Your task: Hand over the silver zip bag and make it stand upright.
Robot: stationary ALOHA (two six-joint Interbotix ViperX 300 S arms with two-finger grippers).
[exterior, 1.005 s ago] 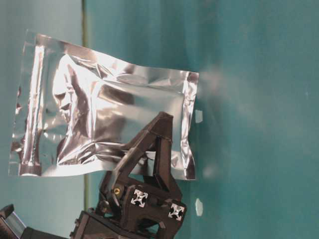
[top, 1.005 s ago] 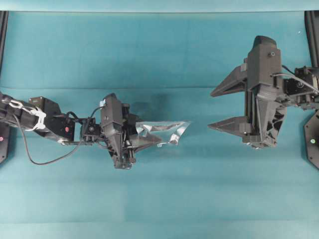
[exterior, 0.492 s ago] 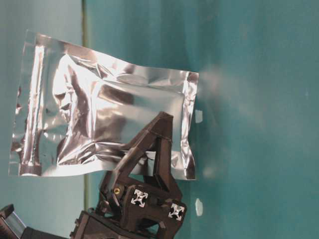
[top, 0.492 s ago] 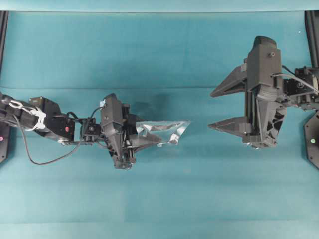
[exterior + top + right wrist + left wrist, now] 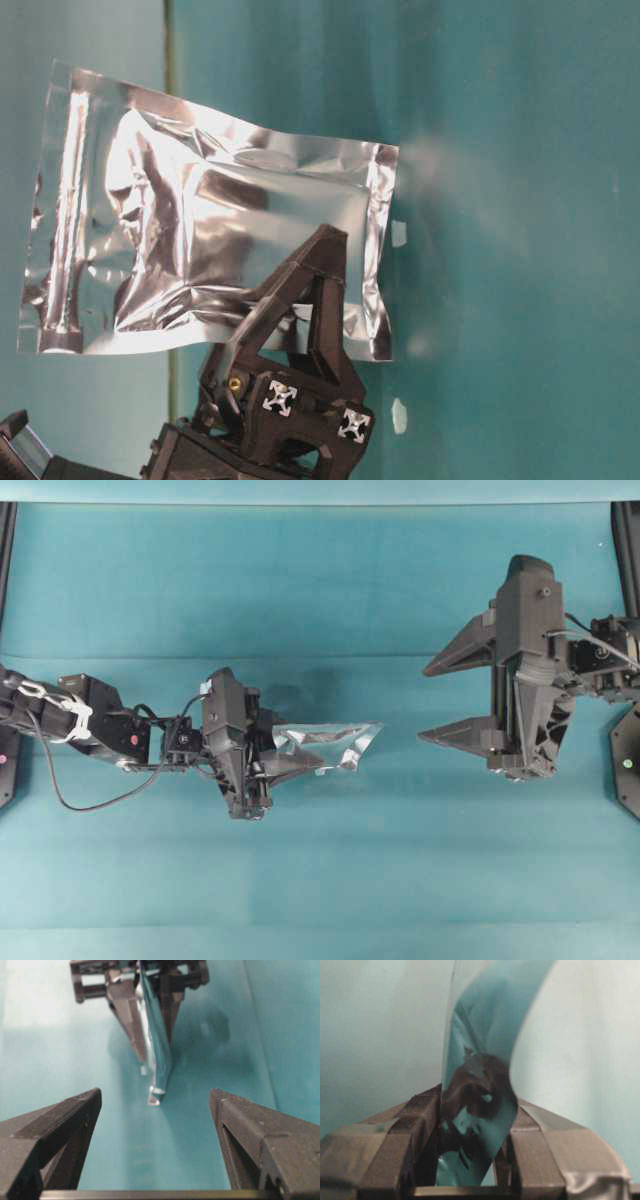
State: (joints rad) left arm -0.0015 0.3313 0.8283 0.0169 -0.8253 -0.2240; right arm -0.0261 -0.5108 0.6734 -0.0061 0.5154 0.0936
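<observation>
Overhead, the left claw (image 5: 285,765) is clamped on one end of the silver zip bag (image 5: 335,745), which juts rightward, edge-on, over the teal bench (image 5: 320,580). The right claw (image 5: 445,695) sits well apart to the right, its jaws spread wide with nothing between them and bare cloth in the gap to the bag's free end.

The table-level view alone shows the bag's (image 5: 200,240) broad crinkled face, standing upright on the bench, with the left claw's (image 5: 305,300) dark fingers gripping its side edge.

The left wrist view shows the foil (image 5: 480,1060) pinched between both fingers (image 5: 415,1125), rising and curling away.

From the right wrist view, the bag (image 5: 157,1045) stands edge-on at the far centre, lined up between the open right fingers (image 5: 65,1120), with free bench on either side.
</observation>
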